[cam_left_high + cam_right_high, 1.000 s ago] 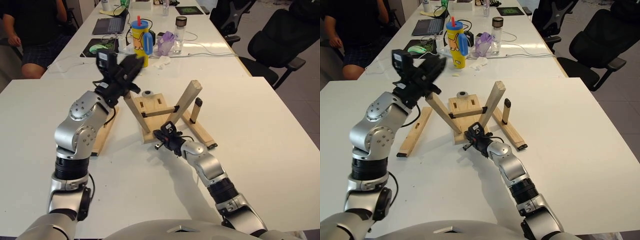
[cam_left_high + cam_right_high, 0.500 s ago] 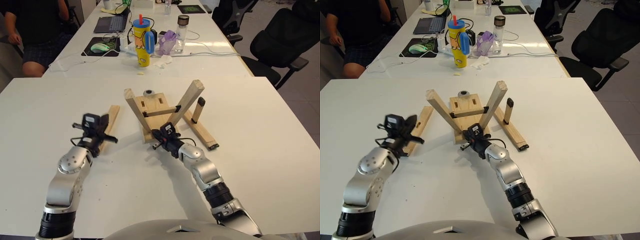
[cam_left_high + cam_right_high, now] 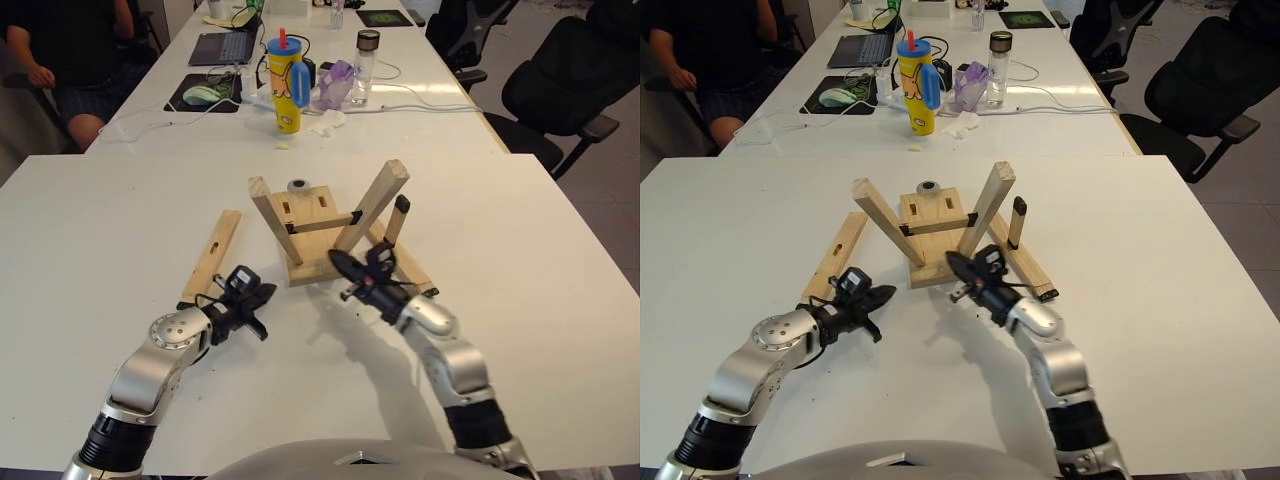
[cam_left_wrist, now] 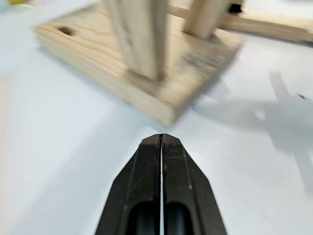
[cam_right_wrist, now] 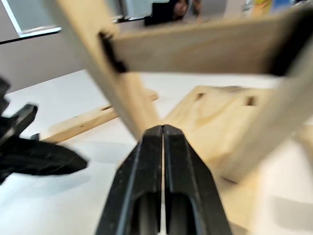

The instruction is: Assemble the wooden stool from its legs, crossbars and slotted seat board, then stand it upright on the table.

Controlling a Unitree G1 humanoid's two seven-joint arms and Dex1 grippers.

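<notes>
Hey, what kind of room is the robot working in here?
Most likely an office or lab workspace: long white tables set end to end, a laptop on the far one, and black swivel chairs alongside.

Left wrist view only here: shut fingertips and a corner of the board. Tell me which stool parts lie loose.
Observer: One loose leg lies flat on the table, to the robot's left of the seat board.
Operator: Report the other side.
Observer: A second leg lies flat to the board's right, with a short dark-tipped bar rising from it.
Operator: Give me the right gripper.
Observer: The right gripper is shut and empty, close to the board's near edge, by the two standing legs joined by a crossbar.
</notes>
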